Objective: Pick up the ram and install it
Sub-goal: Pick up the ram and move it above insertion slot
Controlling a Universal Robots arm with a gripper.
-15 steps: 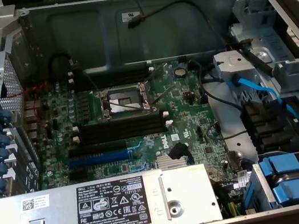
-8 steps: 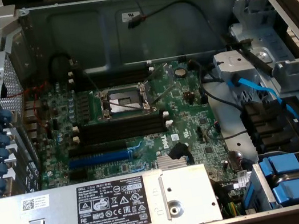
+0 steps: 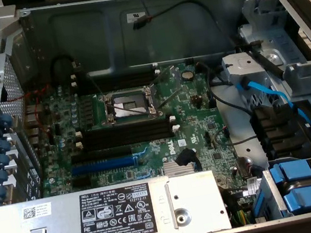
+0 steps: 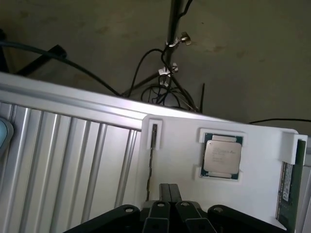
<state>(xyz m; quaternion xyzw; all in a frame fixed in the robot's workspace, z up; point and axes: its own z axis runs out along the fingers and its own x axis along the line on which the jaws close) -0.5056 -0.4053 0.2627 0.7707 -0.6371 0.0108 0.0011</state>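
Observation:
In the wrist view, the ram (image 4: 287, 187), a thin green board, stands on edge in a holder at one end of a white tray (image 4: 257, 194). My gripper (image 4: 169, 187) hovers over the tray's other end, well apart from the ram, its two dark fingers pressed together and holding nothing. A thin dark strip (image 4: 153, 145) sits in a narrow slot of the tray just beside the fingertips. In the exterior view, the black memory slots (image 3: 127, 133) with white end clips lie bare on the motherboard (image 3: 201, 138).
A processor chip (image 4: 222, 156) rests in a recess in the tray's middle. The tray lies on a ribbed metal surface (image 4: 63, 160), with cables (image 4: 165, 82) on the floor beyond. The open case holds a CPU socket (image 3: 129, 105), a blue slot (image 3: 104, 161), a power supply (image 3: 101, 219) and blue drive cables (image 3: 269, 93).

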